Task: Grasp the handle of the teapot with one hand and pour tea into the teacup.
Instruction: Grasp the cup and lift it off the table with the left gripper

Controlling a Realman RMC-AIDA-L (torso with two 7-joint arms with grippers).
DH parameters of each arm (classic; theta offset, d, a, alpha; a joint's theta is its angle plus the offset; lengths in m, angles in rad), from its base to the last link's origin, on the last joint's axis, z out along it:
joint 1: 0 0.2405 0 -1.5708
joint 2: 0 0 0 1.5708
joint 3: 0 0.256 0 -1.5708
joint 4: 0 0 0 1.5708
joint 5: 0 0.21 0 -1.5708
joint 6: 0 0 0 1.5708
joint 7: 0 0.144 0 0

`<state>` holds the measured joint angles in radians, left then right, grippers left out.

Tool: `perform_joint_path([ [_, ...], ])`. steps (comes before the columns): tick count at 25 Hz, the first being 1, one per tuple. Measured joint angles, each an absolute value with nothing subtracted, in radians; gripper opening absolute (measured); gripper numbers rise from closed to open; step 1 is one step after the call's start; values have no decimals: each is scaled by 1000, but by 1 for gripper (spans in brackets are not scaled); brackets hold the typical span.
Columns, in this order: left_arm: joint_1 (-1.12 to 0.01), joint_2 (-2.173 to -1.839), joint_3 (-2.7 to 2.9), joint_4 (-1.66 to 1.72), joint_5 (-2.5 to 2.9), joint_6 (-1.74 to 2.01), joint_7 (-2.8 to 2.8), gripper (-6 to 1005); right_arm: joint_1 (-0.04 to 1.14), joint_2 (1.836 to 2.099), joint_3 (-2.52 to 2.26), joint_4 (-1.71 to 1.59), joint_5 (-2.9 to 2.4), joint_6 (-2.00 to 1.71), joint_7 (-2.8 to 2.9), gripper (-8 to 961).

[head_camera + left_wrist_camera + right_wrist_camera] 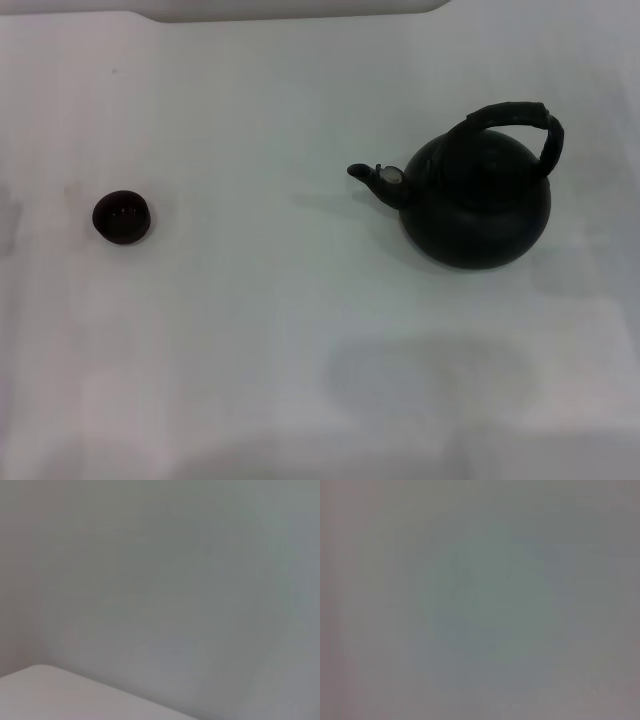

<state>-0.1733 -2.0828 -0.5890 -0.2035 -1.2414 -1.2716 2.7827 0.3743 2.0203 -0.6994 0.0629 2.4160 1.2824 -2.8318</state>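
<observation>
The black round teapot (pixel 478 205) stands upright on the white table at the right in the head view. Its short spout (pixel 372 177) with a pale patch points left. Its thick ribbed handle (pixel 515 118) arches over the top, tilted to the right. The tiny dark teacup (pixel 122 217) stands far to the left, well apart from the teapot. No tea shows. Neither gripper nor arm is in any view. The right wrist view shows only a plain pale surface.
The white table (pixel 300 330) spreads across the head view; its far edge runs along the top (pixel 290 14). A pale rounded corner shows in the left wrist view (pixel 45 695).
</observation>
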Motion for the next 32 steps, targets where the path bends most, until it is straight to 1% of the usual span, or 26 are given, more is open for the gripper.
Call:
perform_joint_path([
  [23,-182,-2080,-539,-206,-1212,-1262,2782,888,375,2020,-699,63,2416,1281,-2832,649],
  [32,-208,-2077,-534,-188,-962,-1261,2823,887,376,2019,-699,52,2416,1278,-2832,649],
])
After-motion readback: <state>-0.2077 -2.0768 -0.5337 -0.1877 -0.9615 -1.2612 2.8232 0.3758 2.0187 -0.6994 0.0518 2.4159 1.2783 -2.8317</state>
